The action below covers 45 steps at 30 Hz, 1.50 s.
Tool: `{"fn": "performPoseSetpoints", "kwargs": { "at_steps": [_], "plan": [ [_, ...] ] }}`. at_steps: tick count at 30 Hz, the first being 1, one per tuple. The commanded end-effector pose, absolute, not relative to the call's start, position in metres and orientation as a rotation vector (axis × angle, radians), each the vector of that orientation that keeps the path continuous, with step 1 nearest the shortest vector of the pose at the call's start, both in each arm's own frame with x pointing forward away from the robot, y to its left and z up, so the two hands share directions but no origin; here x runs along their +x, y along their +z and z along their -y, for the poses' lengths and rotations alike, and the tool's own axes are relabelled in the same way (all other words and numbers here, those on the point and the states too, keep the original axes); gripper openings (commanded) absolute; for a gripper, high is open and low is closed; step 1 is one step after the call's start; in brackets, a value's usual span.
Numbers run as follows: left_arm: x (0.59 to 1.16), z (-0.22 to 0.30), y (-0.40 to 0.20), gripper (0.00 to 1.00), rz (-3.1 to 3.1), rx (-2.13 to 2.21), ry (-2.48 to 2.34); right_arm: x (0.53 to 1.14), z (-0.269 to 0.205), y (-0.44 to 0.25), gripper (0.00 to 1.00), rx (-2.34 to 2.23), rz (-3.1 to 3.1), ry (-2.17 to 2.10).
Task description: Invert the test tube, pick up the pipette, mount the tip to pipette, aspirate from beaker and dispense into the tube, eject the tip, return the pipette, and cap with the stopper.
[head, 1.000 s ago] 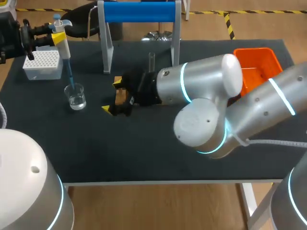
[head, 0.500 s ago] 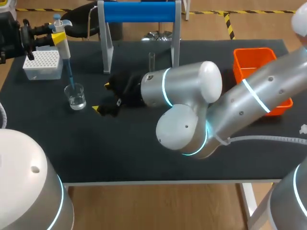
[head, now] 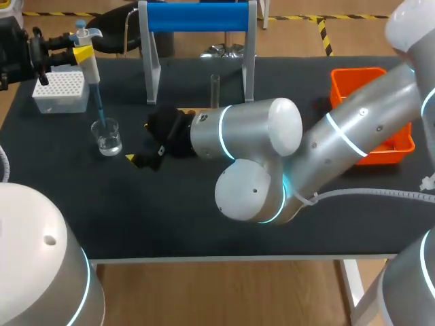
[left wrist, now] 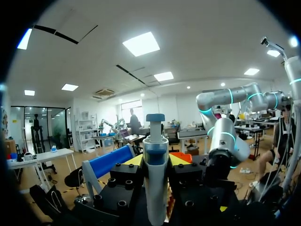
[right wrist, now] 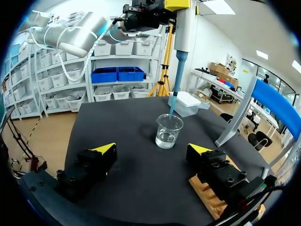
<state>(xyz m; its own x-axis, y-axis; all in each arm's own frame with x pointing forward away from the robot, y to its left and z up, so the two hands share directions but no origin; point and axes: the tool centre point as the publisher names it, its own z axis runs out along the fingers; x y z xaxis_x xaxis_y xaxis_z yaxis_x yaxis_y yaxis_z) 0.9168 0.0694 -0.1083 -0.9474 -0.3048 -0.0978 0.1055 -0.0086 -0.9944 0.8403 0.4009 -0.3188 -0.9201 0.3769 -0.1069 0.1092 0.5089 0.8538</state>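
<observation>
My left gripper [head: 71, 49] is shut on the white pipette [head: 88, 58] at the table's far left. The pipette stands upright, its blue tip [head: 100, 112] dipped into the glass beaker [head: 107, 136] of clear liquid. In the left wrist view the pipette [left wrist: 155, 183] rises between the fingers. My right gripper [head: 139, 142] hovers open just right of the beaker; in its own view the beaker [right wrist: 168, 131] and pipette tip [right wrist: 173, 106] stand ahead of the gripper [right wrist: 153, 150]. The test tube [head: 215, 88] stands upright behind the right arm.
A white tip box [head: 61, 92] sits behind the beaker. The blue-topped rack [head: 197, 17] stands at the back middle, an orange bin [head: 370, 95] at the right. A wooden block [right wrist: 209, 197] lies under my right gripper's finger. My right arm [head: 258, 136] spans the table's middle.
My right arm has swung leftwards across the table, bringing its open gripper close to the beaker. The left arm, pipette and beaker have stayed put.
</observation>
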Motion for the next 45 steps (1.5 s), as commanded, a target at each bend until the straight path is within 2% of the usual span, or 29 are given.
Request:
{"fn": "performPoseSetpoints", "kwargs": {
  "at_steps": [1, 45],
  "plan": [
    [0.9172, -0.0699, -0.1083, 0.00, -1.985, -0.205, -2.036, 0.8382, -0.4045, -0.3227, 1.00, 0.420, -2.455, 1.363],
    [0.9181, -0.0718, -0.1117, 0.00, -1.978, -0.193, -2.032, 0.8378, -0.4039, -0.3215, 1.00, 0.419, -2.453, 1.366]
  ]
}}
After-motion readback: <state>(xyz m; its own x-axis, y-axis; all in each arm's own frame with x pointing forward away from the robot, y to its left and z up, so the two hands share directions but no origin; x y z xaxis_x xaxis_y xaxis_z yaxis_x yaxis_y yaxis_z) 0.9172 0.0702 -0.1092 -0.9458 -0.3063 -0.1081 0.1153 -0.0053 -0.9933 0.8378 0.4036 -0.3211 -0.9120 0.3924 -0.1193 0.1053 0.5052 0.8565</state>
